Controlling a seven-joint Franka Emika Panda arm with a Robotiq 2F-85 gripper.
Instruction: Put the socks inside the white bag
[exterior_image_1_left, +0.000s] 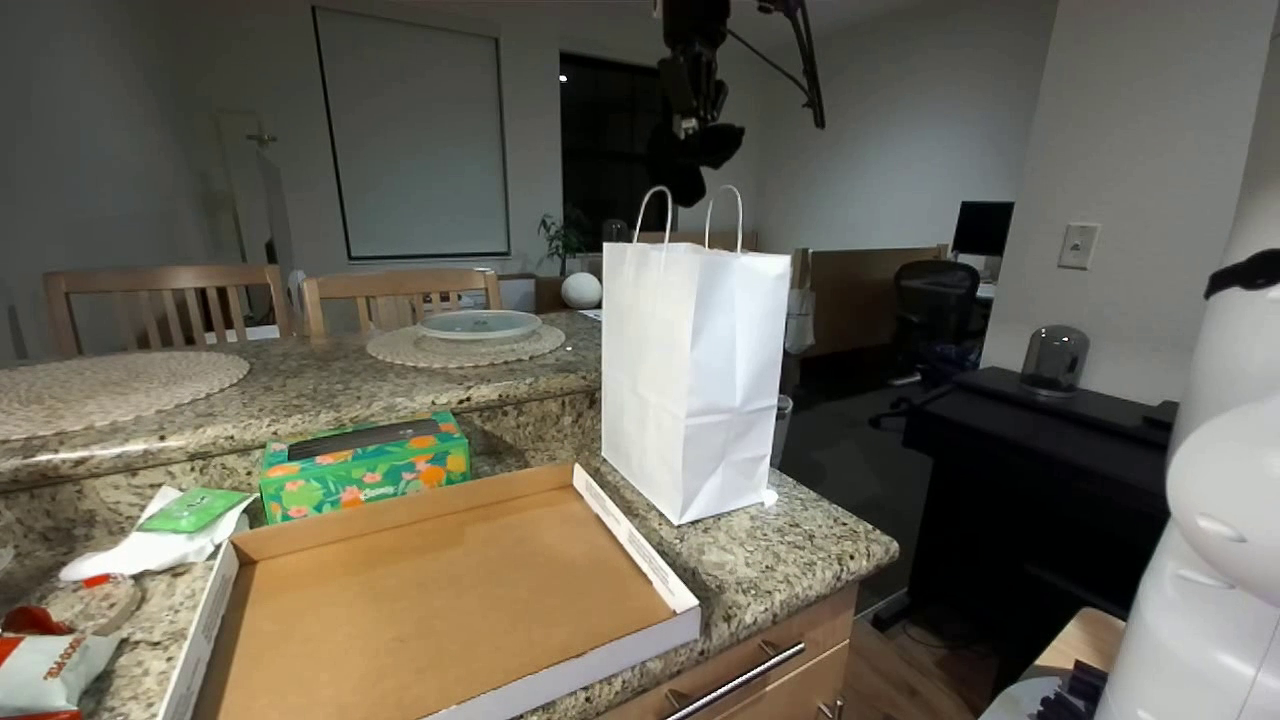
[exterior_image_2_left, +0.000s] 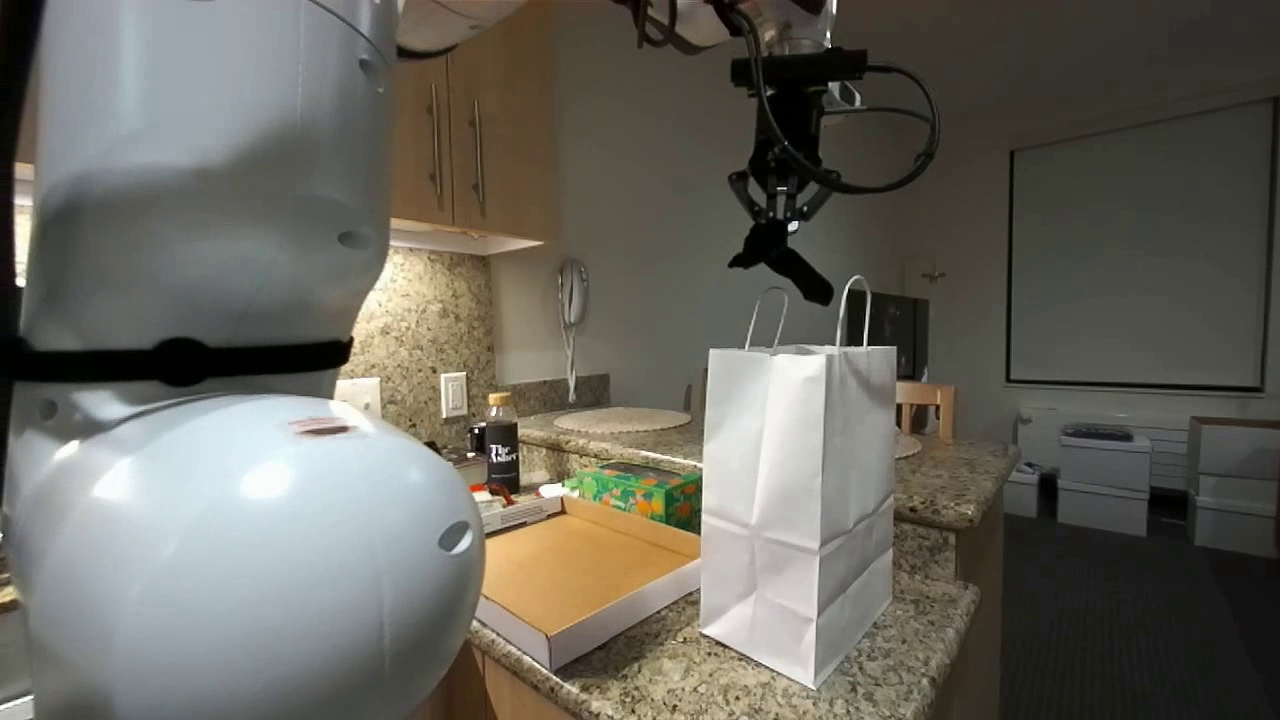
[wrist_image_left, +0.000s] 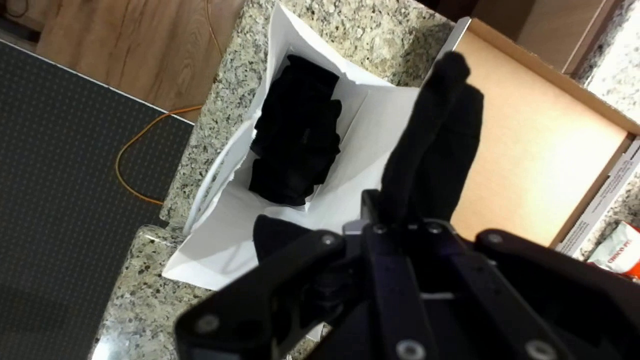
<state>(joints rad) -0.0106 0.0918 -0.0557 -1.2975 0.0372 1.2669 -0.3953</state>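
Note:
The white paper bag (exterior_image_1_left: 690, 390) stands upright on the granite counter with both handles up. It also shows in an exterior view (exterior_image_2_left: 770, 500), and its open top shows in the wrist view (wrist_image_left: 372, 125). A heap of black socks (wrist_image_left: 300, 135) lies inside the bag; I cannot tell how many. My gripper (exterior_image_2_left: 783, 222) is shut on a black sock (exterior_image_2_left: 800, 272), which hangs limp above the bag's handles, apart from the bag's rim. In the wrist view the held sock (wrist_image_left: 435, 145) spreads beyond the fingertips (wrist_image_left: 400, 220), and part of it is hidden behind the fingers.
A shallow cardboard box (exterior_image_1_left: 450, 600) lies beside the bag. A green tissue box (exterior_image_1_left: 370, 465) stands behind it. The counter edge (exterior_image_1_left: 880, 545) is close to the bag. Snack packets (exterior_image_1_left: 55, 670) and a dark bottle (exterior_image_2_left: 502, 450) stand farther along the counter.

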